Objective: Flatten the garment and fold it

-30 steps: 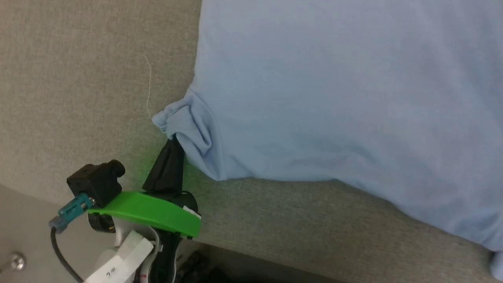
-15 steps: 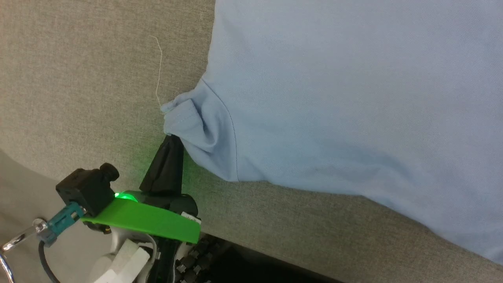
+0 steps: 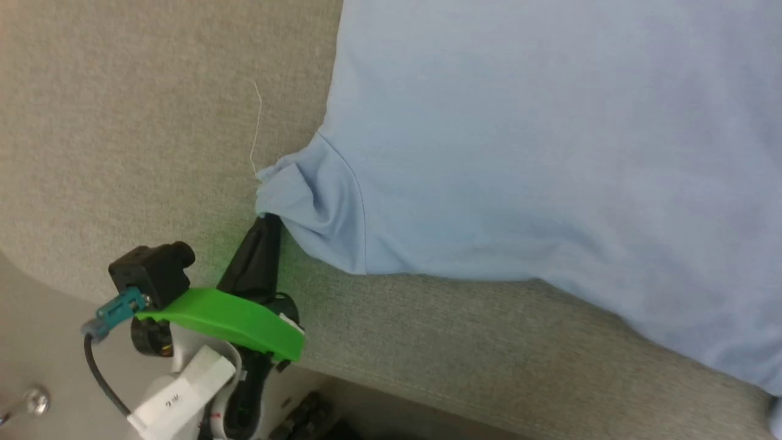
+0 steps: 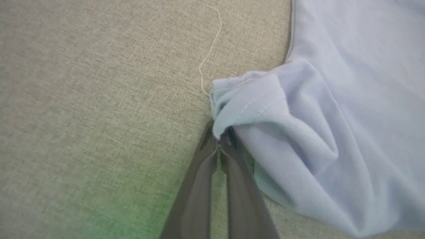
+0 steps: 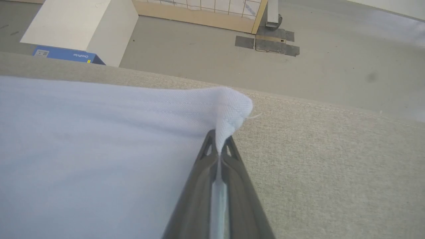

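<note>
Flattening is the step in hand. The left claw [image 4: 218, 142] is pressed together on the bunched sleeve hem of the garment [image 3: 519, 153], which spreads to that claw's right across the desk [image 3: 122, 122]. The right claw [image 5: 219, 146] pinches a peaked corner of the cloth. Next, I judge, both should draw apart to tauten it. Bare desk lies left of the left claw, with a loose thread [image 4: 212, 43] just ahead. Beyond the right claw, the desk's edge drops to the floor [image 5: 199, 56].

garment [image 3: 550, 153] on the table [image 3: 122, 122], loose thread [image 3: 256, 131] just left of its bunched corner, left tool [image 3: 269, 221] touching that corner
</note>
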Tool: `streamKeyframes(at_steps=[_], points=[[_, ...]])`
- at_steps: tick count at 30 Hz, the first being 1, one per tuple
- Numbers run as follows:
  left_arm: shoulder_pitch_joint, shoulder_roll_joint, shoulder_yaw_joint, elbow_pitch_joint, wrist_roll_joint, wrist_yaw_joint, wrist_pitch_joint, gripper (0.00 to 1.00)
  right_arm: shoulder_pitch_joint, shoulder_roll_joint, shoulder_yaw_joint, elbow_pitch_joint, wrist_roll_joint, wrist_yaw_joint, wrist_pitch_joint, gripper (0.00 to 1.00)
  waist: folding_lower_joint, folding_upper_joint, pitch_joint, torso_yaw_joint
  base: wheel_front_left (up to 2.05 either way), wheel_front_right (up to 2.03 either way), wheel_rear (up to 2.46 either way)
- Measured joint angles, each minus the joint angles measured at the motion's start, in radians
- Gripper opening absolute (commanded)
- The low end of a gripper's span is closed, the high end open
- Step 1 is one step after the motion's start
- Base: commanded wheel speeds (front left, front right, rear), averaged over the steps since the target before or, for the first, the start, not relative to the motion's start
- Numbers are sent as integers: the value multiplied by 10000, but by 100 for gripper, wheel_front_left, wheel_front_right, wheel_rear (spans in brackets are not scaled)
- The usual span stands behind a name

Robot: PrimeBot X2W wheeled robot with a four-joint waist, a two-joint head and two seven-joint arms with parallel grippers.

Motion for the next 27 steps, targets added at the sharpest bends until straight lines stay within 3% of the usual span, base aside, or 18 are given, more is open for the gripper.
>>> streamKeyframes(at_steps=[8,17,21,27], points=[[-14,541,173,794,148,238,474,0,1959,-314,330,-173,1212,0,-98,0,0,0,-1531,-636,0,0,0],[459,696,136,1662,188,418,802,0,6984,-368,575,-2443,2934,0,253,0,-1,0,-3662,-1817,0,0,0],[610,692,157,1816,121,500,803,0,9280,224,278,-3398,3356,0,276,0,-1,0,-4386,-2328,0,0,0],[755,639,107,2052,25,495,798,0,12102,2006,-290,-3720,3553,0,-219,0,-1,1,-5254,-2902,0,0,0]])
